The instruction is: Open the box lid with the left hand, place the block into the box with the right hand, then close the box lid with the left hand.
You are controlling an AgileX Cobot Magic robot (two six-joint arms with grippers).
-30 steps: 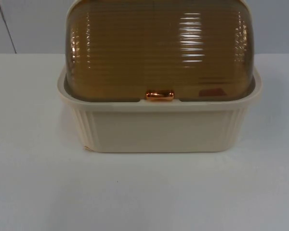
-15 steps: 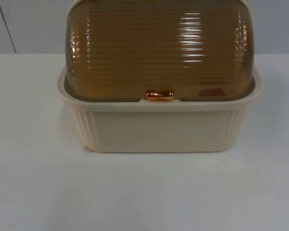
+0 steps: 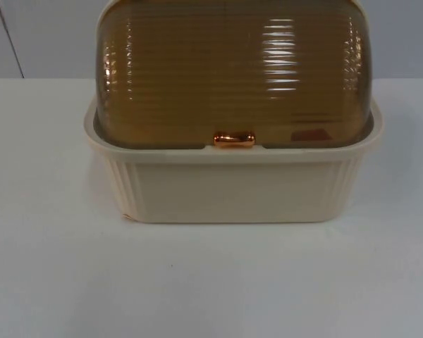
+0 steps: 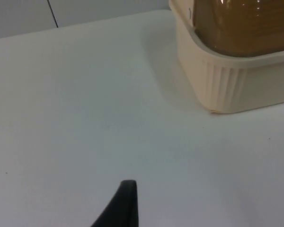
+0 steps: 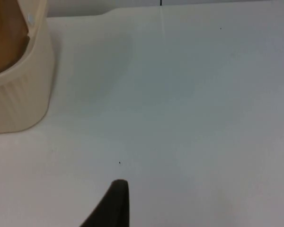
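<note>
The white table takes up most of the top view. On it, in the upper middle of the frame, stands the cream box, its ribbed amber lid shut, with a copper handle at the lid's front edge. A reddish shape, maybe the block, shows through the lid at the right. The left gripper and right gripper each hang over bare table beside the box; only 1 fingertip of each appears, so I cannot tell their state.
</note>
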